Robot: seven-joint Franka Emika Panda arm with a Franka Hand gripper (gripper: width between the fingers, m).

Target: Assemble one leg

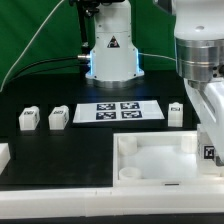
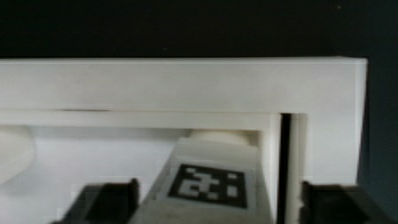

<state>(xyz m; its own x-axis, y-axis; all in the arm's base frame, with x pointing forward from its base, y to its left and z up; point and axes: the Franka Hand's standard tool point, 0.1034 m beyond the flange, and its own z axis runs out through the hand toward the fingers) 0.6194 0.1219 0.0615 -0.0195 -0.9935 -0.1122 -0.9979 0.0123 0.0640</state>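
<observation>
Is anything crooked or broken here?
Nothing looks broken. One leg stands upright between the gripper's fingers over the white panel. Three other legs stand upright beside the marker board.

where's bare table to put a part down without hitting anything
Bare black table lies in front of the two legs on the exterior view's left, running to the panel, and between the marker board and the panel. Another strip lies behind the board, before the arm base. The right is crowded: a leg, the arm and the panel.
</observation>
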